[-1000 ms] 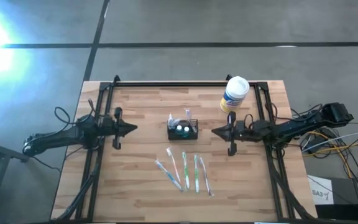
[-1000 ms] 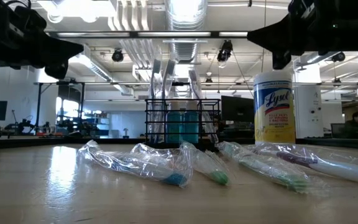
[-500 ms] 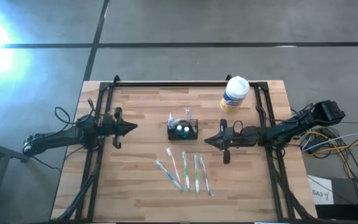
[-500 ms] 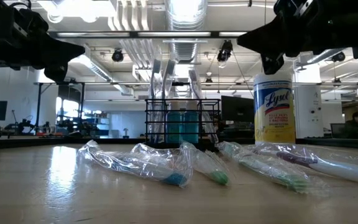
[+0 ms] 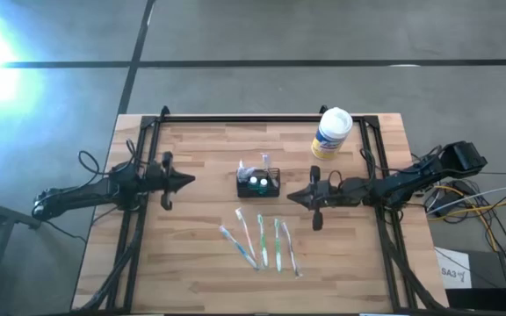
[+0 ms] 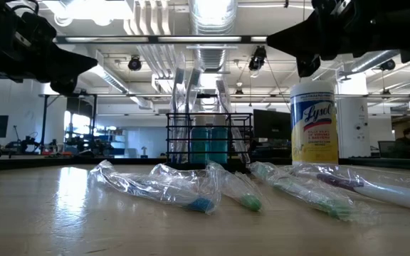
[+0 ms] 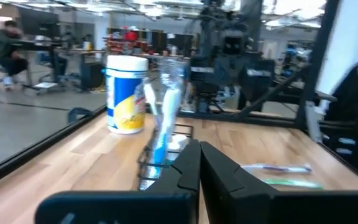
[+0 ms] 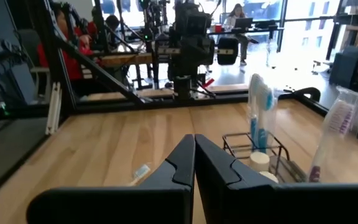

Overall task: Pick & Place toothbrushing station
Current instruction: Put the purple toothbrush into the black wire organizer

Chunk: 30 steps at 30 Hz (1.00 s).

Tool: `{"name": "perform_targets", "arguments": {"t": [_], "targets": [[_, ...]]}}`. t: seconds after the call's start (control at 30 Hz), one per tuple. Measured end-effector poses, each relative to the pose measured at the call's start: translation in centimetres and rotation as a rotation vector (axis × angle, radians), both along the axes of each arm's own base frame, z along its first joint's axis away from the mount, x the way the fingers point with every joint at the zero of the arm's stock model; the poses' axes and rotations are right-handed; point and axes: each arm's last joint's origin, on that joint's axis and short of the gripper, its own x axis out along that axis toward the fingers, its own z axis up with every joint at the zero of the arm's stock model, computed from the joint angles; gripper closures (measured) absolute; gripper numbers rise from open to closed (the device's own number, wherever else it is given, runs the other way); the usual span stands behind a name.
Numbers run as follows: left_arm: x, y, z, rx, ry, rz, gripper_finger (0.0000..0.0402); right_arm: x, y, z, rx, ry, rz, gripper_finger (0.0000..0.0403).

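Standing mid-table (image 5: 191,254), the toothbrushing station (image 5: 259,183) sits between both arms, the right gripper (image 5: 293,197) just beside it with fingers pressed together, the left gripper (image 5: 188,182) farther off, fingers likewise closed, wrapped toothbrushes (image 5: 260,243) lying nearby, a white-and-yellow tub (image 5: 330,133) behind.

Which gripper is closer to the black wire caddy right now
The right gripper, just off the wire caddy toward the right arm's side. The left gripper waits farther off on the opposite side.
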Motion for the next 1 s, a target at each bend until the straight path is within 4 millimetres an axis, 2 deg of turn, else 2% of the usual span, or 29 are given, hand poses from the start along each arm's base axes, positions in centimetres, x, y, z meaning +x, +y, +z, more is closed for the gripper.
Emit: {"name": "perform_targets", "arguments": {"t": [0.27,0.47,0.53,0.67,0.73,1.0], "targets": [[0.0,0.0,0.3,-0.062,-0.011,-0.006,0.0396,0.9,0.2,0.5,-0.007,-0.008,0.001,0.0394],[0.0,0.2,0.1,-0.115,-0.012,0.063,0.0391,2.1,0.5,0.2,0.0,0.02,0.002,0.0394],[-0.1,0.3,0.7,-0.12,-0.029,0.094,0.0388,2.5,0.8,0.4,0.036,0.036,0.009,0.0394],[-0.4,0.2,2.5,-0.053,-0.08,0.099,0.0389,3.2,1.9,0.8,0.066,0.191,0.019,0.0394],[-0.5,0.2,2.9,-0.024,-0.084,0.1,0.0392,3.5,2.7,1.2,0.058,0.265,-0.031,0.0394],[-0.5,0.1,2.9,-0.01,-0.053,0.082,0.0389,4.1,5.0,3.9,0.004,0.5,-0.227,0.0394]]}}
